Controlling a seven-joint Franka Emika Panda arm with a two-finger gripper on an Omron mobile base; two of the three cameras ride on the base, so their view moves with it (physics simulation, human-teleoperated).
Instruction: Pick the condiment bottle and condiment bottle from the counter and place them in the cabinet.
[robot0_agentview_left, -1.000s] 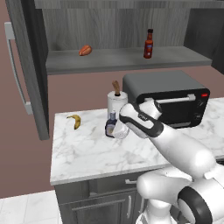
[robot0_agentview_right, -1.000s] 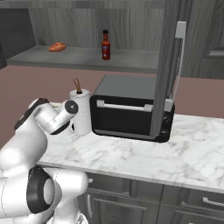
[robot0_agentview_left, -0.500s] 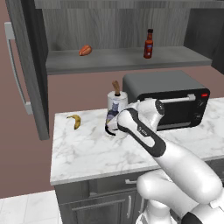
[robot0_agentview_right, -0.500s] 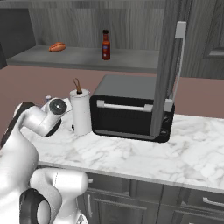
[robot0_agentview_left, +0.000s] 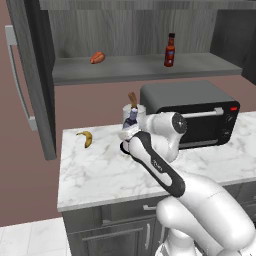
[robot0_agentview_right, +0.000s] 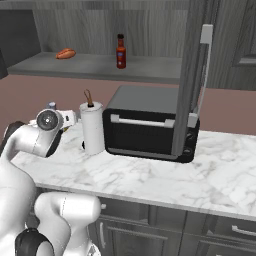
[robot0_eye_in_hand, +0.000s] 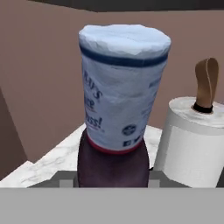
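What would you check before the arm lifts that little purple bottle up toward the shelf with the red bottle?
1. Gripper shut on the purple bottle: ok; the bottle sits right at the fingers in the hand view.
2. Bottle upright in the grip: ok; its pale-blue cap points up.
3. Paper-towel roll out of the way: cannot tell; it stands close beside the bottle.
4. Cabinet open: ok; the door is swung aside and the shelf is exposed.
5. Free spot on the shelf: ok; bare space lies between the red bottle and the orange item.
6. Toaster oven clear of the lifting path: cannot tell.
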